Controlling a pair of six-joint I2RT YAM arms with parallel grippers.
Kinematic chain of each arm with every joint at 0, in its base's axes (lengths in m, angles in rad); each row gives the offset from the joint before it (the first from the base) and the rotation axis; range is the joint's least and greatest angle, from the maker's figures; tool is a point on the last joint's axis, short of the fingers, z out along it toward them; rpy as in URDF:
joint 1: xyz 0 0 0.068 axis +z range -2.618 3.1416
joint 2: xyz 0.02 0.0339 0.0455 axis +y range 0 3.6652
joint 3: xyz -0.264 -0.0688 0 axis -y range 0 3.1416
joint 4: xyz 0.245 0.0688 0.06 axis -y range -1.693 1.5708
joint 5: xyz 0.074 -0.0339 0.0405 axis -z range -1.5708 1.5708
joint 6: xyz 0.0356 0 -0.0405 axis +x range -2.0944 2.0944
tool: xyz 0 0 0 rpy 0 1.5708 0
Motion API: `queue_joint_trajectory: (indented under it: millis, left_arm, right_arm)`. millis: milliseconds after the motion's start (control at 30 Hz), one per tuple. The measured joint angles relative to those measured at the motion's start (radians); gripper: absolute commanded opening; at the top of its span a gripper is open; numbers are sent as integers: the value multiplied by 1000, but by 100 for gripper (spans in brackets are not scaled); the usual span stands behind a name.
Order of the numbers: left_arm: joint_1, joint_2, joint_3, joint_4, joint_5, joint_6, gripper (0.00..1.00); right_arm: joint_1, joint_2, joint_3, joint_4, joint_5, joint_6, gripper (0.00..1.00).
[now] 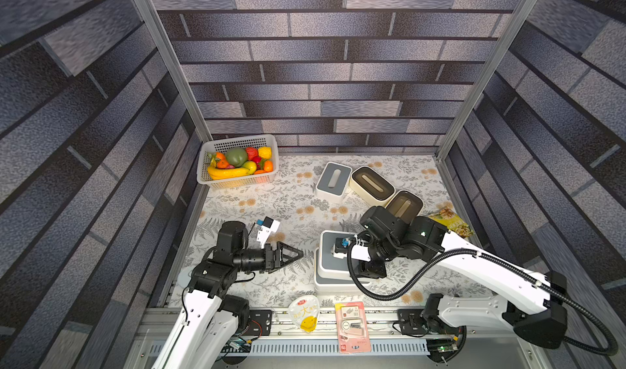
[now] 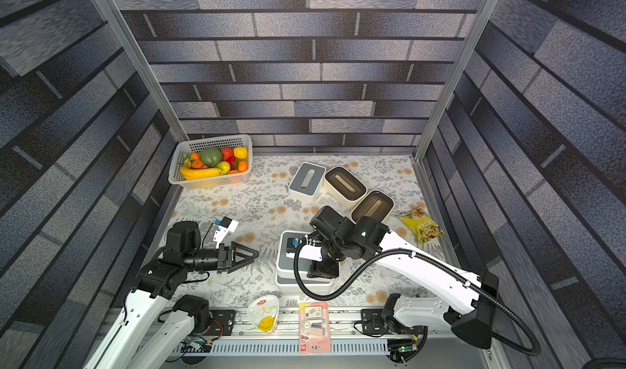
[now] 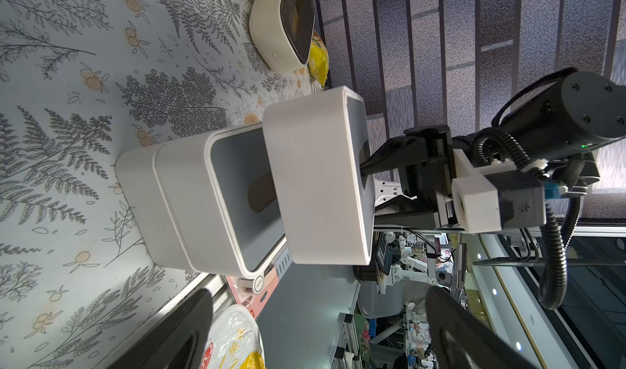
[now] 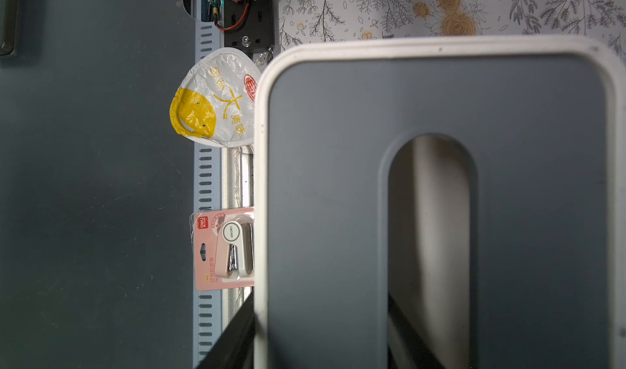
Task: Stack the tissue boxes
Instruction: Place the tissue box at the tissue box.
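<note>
Counting six tissue boxes in all.

- Hanging at the near middle of the worktop: one held grey-lidded box. Being clamped by the right tool, one finger going down into the lid slot, the other pressing outside the wall.
- Sitting offset over two stacked boxes. Touching them or apart, not telling. Upper one showing a grey slotted lid, lower one's lid hidden.
- Standing in a row at the far right: one far grey-lidded box, then two brown, the far brown-lidded box and the near brown-lidded box, the last partly hidden by the right arm.
- Hovering left of the stack, well apart: left tool, fingers spread wide, carrying nothing.
- Lying just beside the near brown one: one yellow snack bag.
- Sitting in the far left corner: one fruit basket.
- Lying on the front rail: one white-and-yellow packet and one pink stapler pack.
</note>
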Motion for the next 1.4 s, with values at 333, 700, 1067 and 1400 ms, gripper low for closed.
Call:
queue_joint_trajectory:
  millis: [333,700,1067,1400]
  left_arm:
    - [7,6,0,0,0,0,100]
    - [15,12,-2,0,1,0,100]
    - [15,41,-2,-1,0,0,100]
    - [15,47,-2,-3,0,0,100]
  right_arm:
    - [8,16,0,8,0,0,44]
    - [11,40,0,8,0,-8,44]
    - [19,42,0,8,0,-19,44]
    - [28,66,0,7,0,-31,44]
